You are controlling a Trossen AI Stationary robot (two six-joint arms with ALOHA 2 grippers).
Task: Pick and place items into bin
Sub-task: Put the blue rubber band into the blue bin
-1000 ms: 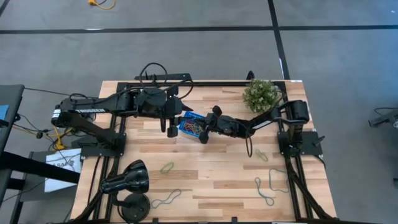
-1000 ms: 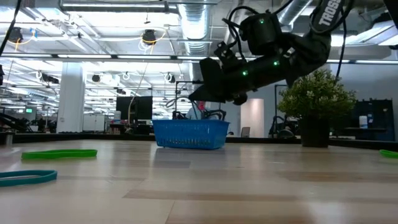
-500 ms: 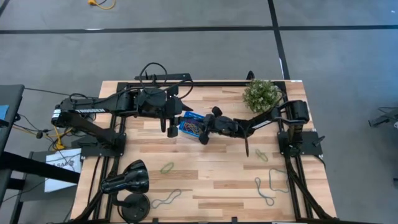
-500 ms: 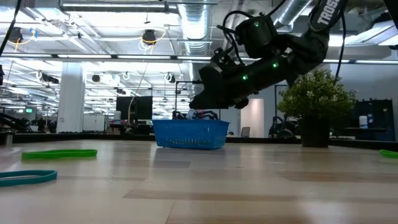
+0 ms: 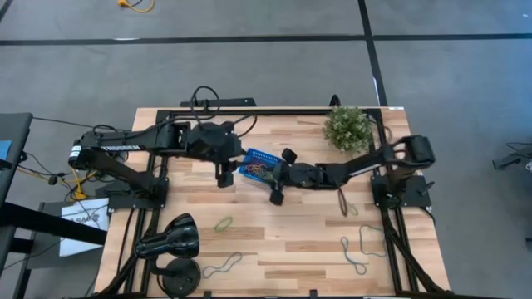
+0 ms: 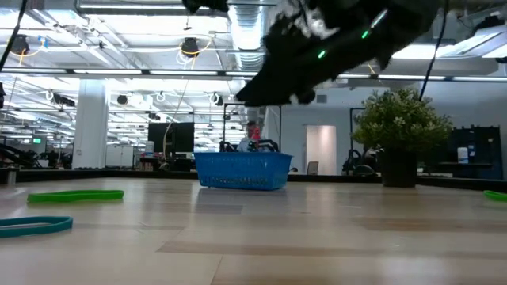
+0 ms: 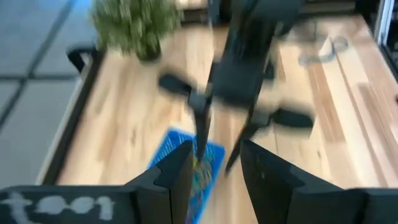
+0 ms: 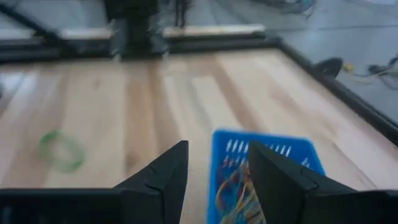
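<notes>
Just past the right gripper (image 5: 275,177), w/ its fingers seen parted and nothing between them in the right wrist view, the bin (image 5: 258,165) was found sitting on the table (image 5: 283,241), touching nothing but the boards. A tangle of loops in the bin (image 8: 239,186) — red, yellow, blue — was seen piled inside, so part of the job was judged done already. Right gripper was placed above the bin's near edge, off the tabletop, per the low view, where the arm was seen well up over the basket.

On the far side of the bin from the right gripper, the left gripper (image 5: 224,174) was seen hovering just beside the basket; fingers parted in its own wrist view, nothing held.

Left to do, approx. five items, all well apart from both grippers: a green loop (image 5: 223,223) toward the table's front, a dark loop (image 5: 221,266) near the front edge by the lamp (image 5: 169,239), plus a green loop by the right arm's base (image 5: 348,206) and two more loops (image 5: 359,245) farther toward the front right corner. Green and teal bands were also picked out lying flat in the low view. Potted plant (image 5: 348,126) was noted behind the right arm, not part of the job.

Est.: past halfway maybe, but count inside the bin couldn't be told.
</notes>
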